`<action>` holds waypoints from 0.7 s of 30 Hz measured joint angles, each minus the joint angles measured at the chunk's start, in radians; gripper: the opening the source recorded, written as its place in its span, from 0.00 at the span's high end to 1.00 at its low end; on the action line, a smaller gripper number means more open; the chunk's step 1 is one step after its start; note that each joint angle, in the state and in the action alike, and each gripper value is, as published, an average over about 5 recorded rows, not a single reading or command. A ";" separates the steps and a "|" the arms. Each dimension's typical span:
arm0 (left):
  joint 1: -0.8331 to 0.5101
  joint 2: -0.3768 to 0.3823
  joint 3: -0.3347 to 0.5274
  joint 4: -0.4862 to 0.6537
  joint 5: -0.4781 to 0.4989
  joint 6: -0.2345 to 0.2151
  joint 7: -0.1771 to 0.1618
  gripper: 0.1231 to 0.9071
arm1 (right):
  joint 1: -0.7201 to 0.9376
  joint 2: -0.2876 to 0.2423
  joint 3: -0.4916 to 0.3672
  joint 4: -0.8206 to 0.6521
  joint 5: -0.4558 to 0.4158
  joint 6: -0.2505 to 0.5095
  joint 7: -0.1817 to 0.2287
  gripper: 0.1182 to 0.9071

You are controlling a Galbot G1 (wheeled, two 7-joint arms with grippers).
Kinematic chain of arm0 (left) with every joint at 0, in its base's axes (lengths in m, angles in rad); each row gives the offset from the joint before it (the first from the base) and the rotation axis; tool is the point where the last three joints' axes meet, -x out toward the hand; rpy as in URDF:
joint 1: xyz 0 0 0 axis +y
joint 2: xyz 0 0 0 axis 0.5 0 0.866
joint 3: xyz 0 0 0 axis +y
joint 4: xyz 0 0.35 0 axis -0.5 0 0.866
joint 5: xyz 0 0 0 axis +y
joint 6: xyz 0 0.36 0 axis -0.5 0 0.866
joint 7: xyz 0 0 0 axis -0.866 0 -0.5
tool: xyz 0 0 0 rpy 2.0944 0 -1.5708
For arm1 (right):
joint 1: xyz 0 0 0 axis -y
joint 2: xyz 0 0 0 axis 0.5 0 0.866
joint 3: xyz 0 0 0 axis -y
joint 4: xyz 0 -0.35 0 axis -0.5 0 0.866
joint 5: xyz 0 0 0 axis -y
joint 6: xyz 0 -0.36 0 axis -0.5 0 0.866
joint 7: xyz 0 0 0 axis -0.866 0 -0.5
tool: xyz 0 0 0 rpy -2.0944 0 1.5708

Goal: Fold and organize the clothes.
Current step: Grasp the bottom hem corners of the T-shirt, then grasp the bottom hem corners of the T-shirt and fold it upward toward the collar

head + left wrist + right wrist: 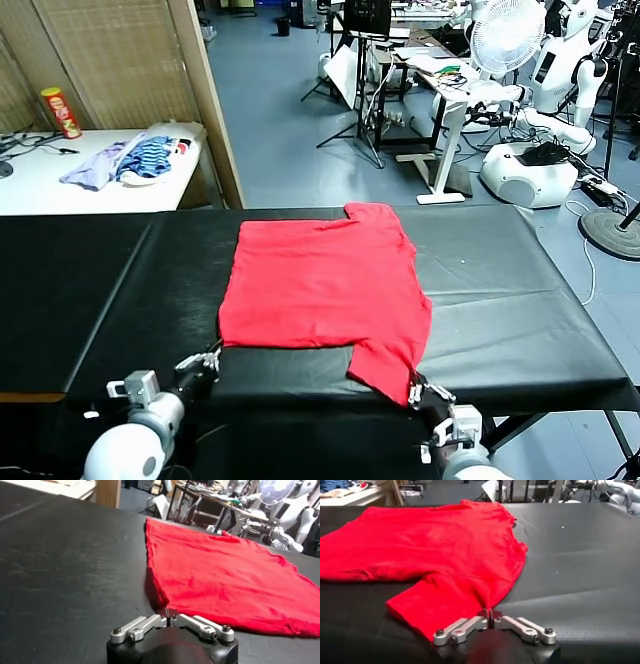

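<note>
Your left tool (213, 358) sits at the near edge of the counter (520, 290), its fingers pressed together and pinching the near left corner of the red T-shirt (320, 285); the left wrist view shows the fingertips meeting right at that corner of cloth (167, 611). Your right tool (414, 393) is also low at the near edge, further right, fingers pressed together on the tip of the shirt's near right sleeve, which the right wrist view shows gathered into the closed fingertips (490, 611).

Between the two tools the shirt lies flat on the black counter, roughly in the middle, with the other sleeve sticking out at the far side. Its plain red side faces up.

Beyond the counter, far left, you have a white table (40, 185) carrying a pile of lavender and blue striped garments (130, 160) and a yellow-lidded red can (62, 111).
</note>
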 joint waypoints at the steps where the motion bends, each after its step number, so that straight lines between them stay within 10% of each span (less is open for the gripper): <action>1: 0.012 -0.003 -0.003 -0.016 0.003 -0.001 -0.008 1.00 | -0.005 -0.008 0.009 0.012 0.011 0.001 -0.002 0.99; 21: 0.012 -0.094 0.007 -0.131 0.007 -0.102 -0.040 1.00 | 0.379 -0.157 0.011 -0.276 0.109 0.268 -0.091 0.99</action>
